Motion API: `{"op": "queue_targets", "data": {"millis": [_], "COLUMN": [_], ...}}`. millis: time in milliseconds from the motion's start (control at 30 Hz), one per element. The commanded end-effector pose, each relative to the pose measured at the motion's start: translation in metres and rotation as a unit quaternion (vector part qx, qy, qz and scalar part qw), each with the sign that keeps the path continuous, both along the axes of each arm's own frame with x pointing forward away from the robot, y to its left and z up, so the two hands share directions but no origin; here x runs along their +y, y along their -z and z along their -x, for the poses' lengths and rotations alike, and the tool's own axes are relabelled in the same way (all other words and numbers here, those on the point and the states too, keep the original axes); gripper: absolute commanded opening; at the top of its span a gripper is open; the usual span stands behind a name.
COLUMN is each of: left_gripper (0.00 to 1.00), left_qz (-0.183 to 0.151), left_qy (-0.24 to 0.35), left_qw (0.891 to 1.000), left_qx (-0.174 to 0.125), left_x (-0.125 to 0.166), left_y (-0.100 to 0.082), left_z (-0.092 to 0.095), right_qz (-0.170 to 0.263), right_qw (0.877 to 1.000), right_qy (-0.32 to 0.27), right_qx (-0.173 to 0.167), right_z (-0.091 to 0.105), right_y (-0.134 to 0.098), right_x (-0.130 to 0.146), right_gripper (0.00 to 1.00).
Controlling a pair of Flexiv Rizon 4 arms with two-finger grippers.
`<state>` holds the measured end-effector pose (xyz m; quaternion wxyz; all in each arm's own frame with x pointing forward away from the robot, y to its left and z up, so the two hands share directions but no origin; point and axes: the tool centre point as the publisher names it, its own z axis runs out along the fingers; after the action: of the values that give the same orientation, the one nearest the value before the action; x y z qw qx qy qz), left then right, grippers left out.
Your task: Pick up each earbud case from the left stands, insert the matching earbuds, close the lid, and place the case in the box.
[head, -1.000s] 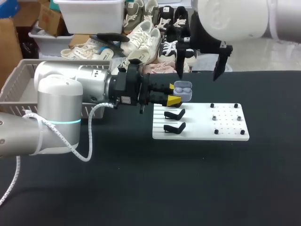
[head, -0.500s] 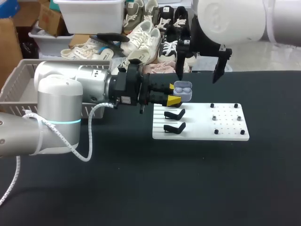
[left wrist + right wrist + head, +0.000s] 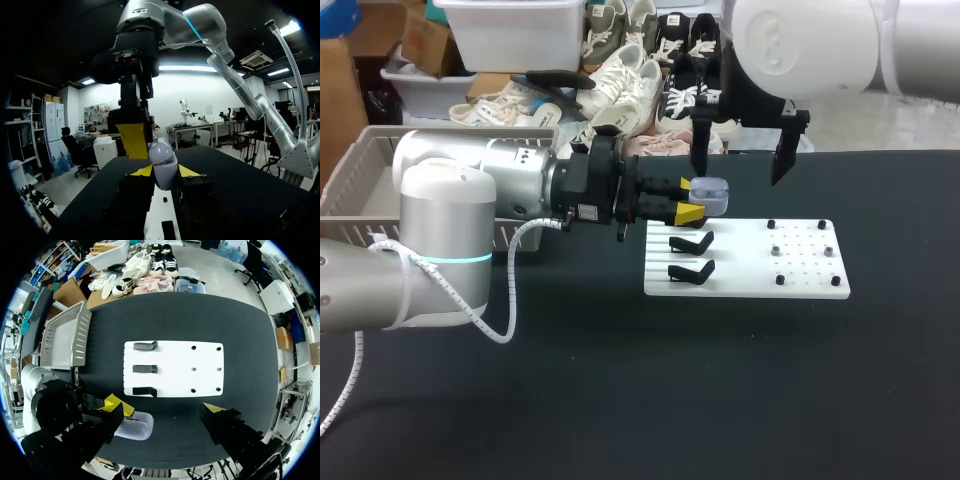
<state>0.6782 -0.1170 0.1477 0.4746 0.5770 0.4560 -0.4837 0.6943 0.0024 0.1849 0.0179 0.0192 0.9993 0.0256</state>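
One pale lavender, rounded plastic earbud case (image 3: 713, 195) is clamped between the yellow tips of the left gripper (image 3: 692, 199), upper centre of the head frame, at the upper left corner of the white pegged board (image 3: 750, 268). In the left wrist view the case juts out ahead of the fingers, a tip against each side. The right gripper (image 3: 742, 158) hangs over it, fingers wide apart, one just beside the case. Three black stands (image 3: 691, 243) stand bare on the board.
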Motion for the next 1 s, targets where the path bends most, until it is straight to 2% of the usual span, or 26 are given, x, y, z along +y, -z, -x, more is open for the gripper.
{"op": "queue_targets", "data": {"millis": [33,267,400,533,667,800,1000], "left_gripper": [0.0,0.0,0.0,0.0,0.0,0.0,0.0], "left_qz": [0.0,0.0,0.0,0.0,0.005,-0.007,-0.052], "left_qy": [-0.001,-0.001,-0.001,-0.001,-0.029,-0.068,-0.148], "left_qw": [1.0,1.0,1.0,1.0,1.0,0.998,0.988], "left_qx": [-0.001,-0.001,-0.001,-0.001,-0.001,0.001,-0.007], "left_x": [0.0,0.0,0.0,0.0,0.009,0.02,0.048], "left_y": [0.0,0.0,0.0,0.0,-0.008,-0.019,-0.037], "left_z": [0.0,0.0,0.0,0.0,-0.002,-0.003,0.0], "right_qz": [0.0,-0.001,-0.011,-0.028,-0.031,-0.031,-0.031], "right_qw": [1.0,0.998,0.997,0.995,0.993,0.993,0.993], "right_qy": [0.006,0.032,0.012,-0.065,-0.1,-0.1,-0.1], "right_qx": [-0.009,-0.055,-0.075,-0.063,-0.058,-0.058,-0.058], "right_z": [0.007,0.009,0.015,0.017,0.015,0.015,0.015], "right_y": [-0.004,-0.027,-0.044,-0.047,-0.045,-0.045,-0.045], "right_x": [-0.003,-0.014,-0.019,-0.018,-0.019,-0.019,-0.019], "right_gripper": [1.0,1.0,1.0,1.0,1.0,1.0,1.0]}}
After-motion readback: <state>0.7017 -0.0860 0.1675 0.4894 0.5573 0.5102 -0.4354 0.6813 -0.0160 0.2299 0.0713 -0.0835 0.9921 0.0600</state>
